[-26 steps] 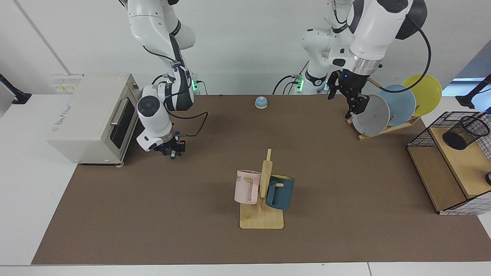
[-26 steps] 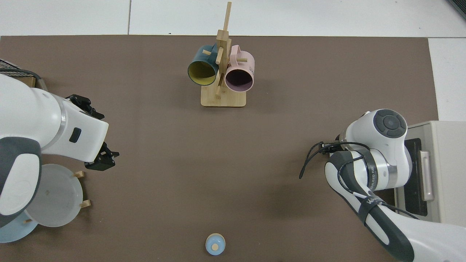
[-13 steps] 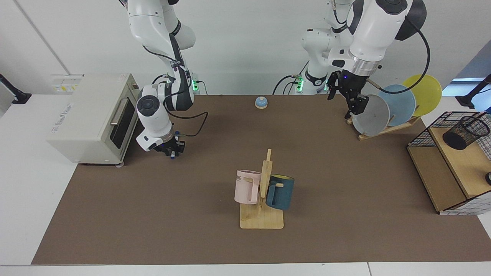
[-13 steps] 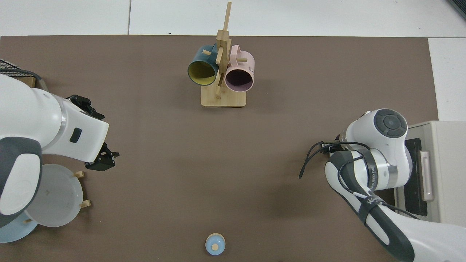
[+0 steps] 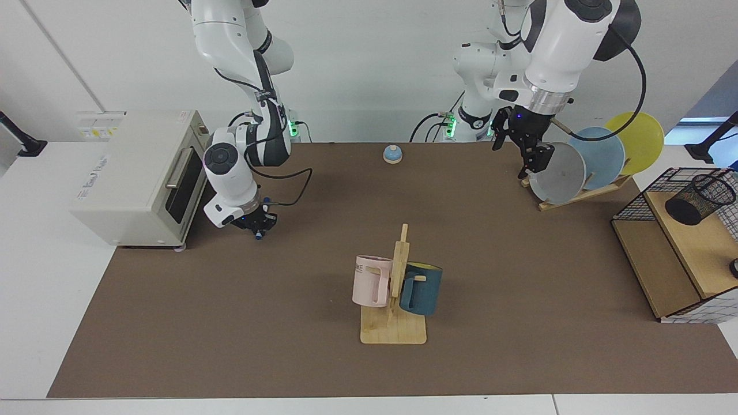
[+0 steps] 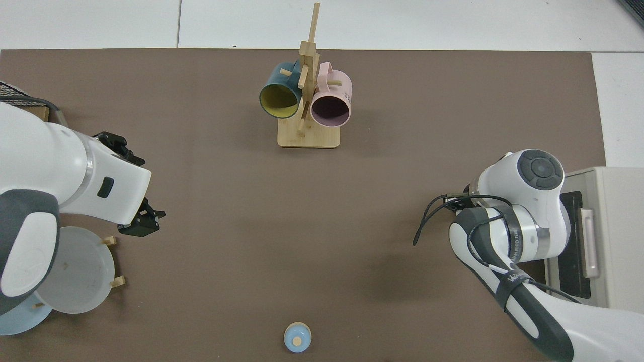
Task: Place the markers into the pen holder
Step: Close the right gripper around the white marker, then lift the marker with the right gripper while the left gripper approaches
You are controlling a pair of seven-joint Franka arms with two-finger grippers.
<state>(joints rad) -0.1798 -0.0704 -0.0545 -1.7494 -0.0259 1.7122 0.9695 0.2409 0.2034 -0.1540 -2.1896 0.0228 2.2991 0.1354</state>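
A marker [image 5: 258, 236] shows only as small blue ends poking out above and below my right gripper [image 5: 258, 226], which is shut on it just above the brown mat, in front of the toaster oven. The top view hides that gripper and the marker under the right arm's wrist [image 6: 523, 201]. The pen holder [image 5: 699, 199], a black mesh cup, rests tilted on the wooden board inside the wire basket [image 5: 631, 204] at the far right. My left gripper [image 5: 531, 163] hangs beside the grey plate [image 5: 559, 173]; it also shows as my left gripper [image 6: 144, 224] in the top view.
A toaster oven [image 5: 138, 173] stands beside the right arm. A mug tree [image 5: 395, 300] with a pink and a dark blue mug stands mid-mat. A plate rack [image 5: 582, 193] holds grey, blue and yellow plates. A small blue bell [image 5: 392, 154] sits at the mat's far edge.
My right gripper has stayed in place and closed on the marker. The left arm has barely shifted.
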